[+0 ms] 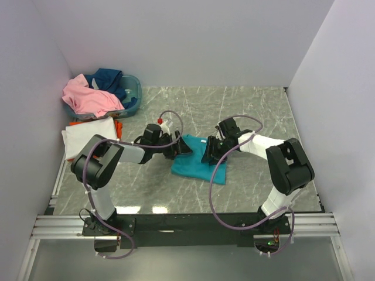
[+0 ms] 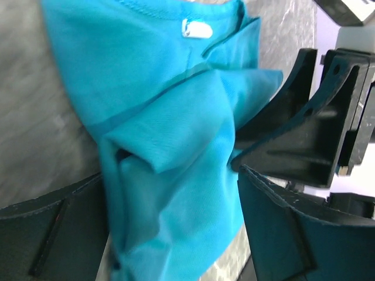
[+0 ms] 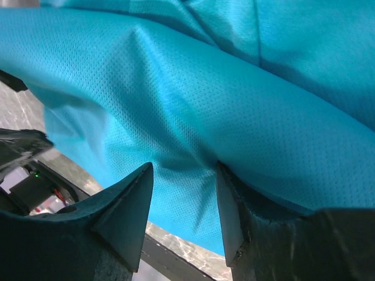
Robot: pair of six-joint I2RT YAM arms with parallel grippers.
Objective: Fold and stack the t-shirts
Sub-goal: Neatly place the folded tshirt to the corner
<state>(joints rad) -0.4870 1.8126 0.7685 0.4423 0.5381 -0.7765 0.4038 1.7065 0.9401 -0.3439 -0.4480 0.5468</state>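
The teal t-shirt [image 1: 198, 163] lies crumpled mid-table between both arms. My left gripper [image 1: 180, 146] is at its left edge; in the left wrist view the gripper [image 2: 173, 228] has its jaws wide apart with a bunched fold of the teal t-shirt [image 2: 158, 117] filling the gap. My right gripper [image 1: 208, 153] is at the shirt's upper right; in the right wrist view the gripper [image 3: 181, 181] has its jaws apart astride a puckered fold of the teal t-shirt [image 3: 193, 99], which drapes over the right finger. The pink t-shirt [image 1: 89, 98] and navy t-shirt [image 1: 109, 78] lie in the basket. The white t-shirt [image 1: 88, 136] lies folded over the orange t-shirt [image 1: 119, 126].
The blue-grey basket [image 1: 135, 93] stands at the back left. White walls close in the left, back and right sides. The right gripper's black body [image 2: 310, 123] is close beside my left fingers. A metal rail [image 1: 176, 225] runs along the near edge.
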